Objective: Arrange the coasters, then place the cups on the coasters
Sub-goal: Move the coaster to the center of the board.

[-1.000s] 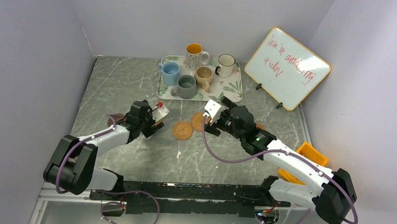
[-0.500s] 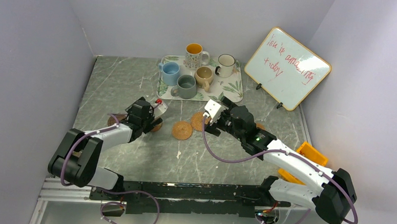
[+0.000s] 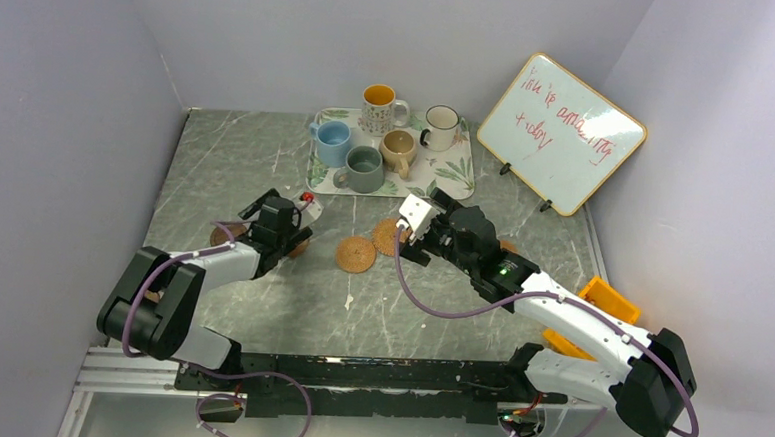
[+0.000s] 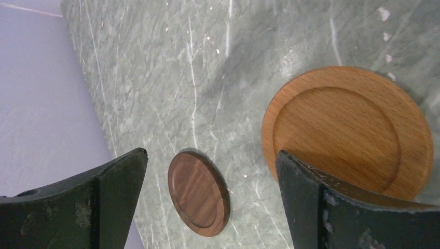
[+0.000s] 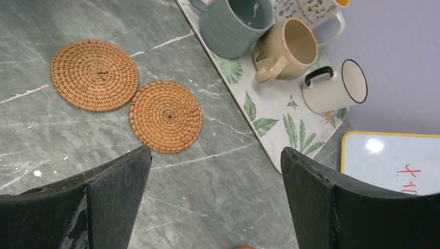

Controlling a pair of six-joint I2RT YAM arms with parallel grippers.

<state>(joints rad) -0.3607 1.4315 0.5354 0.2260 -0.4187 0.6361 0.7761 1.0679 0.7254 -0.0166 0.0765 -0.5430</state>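
left arm [image 3: 216, 262]: shifted left, now over dark coaster [image 4: 198, 193]
right arm [image 3: 559, 303]: unmoved
jaws: both spread wide, nothing held

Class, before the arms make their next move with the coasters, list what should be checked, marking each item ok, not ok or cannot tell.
1. Left gripper open and empty: ok.
2. Right gripper open and empty: ok.
3. Light wooden coaster lying flat beside left gripper: ok.
4. Woven coaster apart from second woven coaster: not ok, rims appear to meet.
5. Mugs upright on leaf-print tray: ok.
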